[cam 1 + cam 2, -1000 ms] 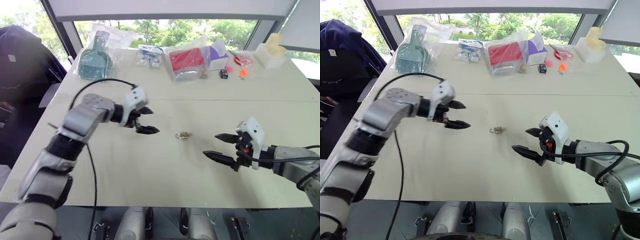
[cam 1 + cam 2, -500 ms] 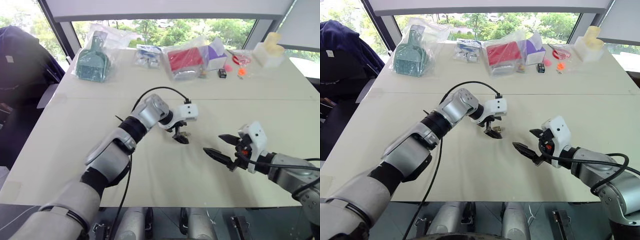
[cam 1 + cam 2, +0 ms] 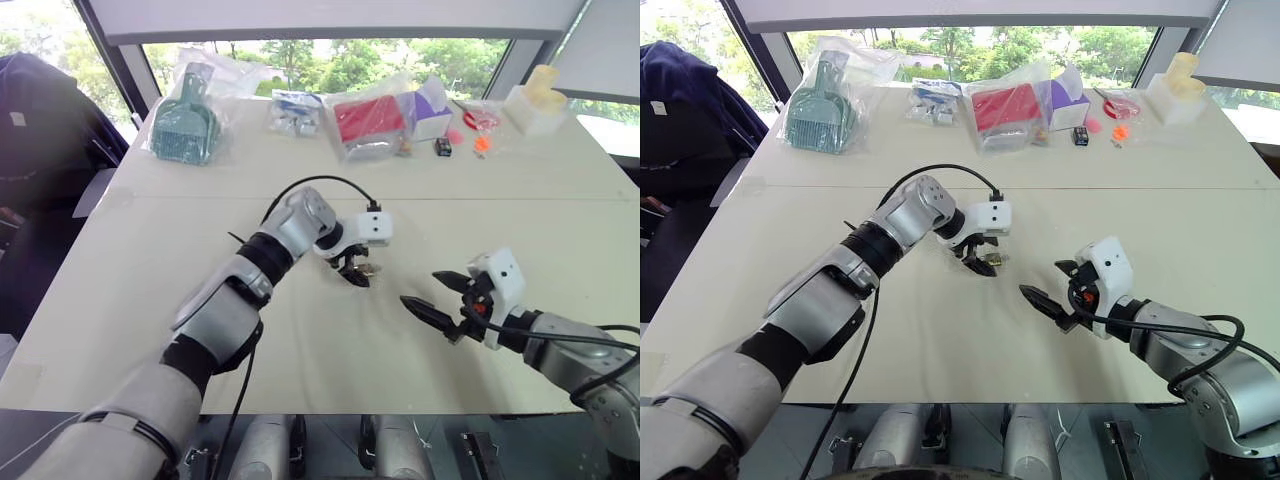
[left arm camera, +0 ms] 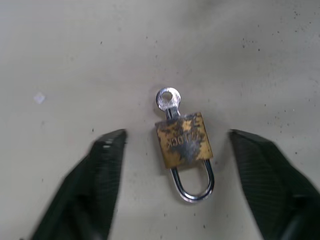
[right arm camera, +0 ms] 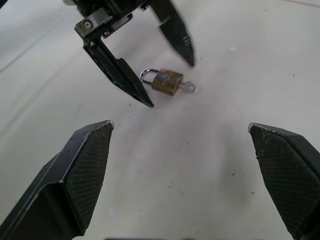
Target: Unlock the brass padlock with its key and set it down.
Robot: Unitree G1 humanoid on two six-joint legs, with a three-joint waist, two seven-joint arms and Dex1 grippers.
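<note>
Brass padlock (image 4: 183, 139) lies flat between left gripper's (image 4: 172, 187) downward-angled open fingers, untouched; right gripper (image 5: 192, 175) hovers wide nearby.

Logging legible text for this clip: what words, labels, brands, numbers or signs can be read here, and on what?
Padlock: stamped lettering on the brass body, too worn and blurred to read for certain.
Key: no marking legible.
Bagged items at the table's far edge, such as the red one: any print is too small to read.
Nothing else carries readable text.
</note>
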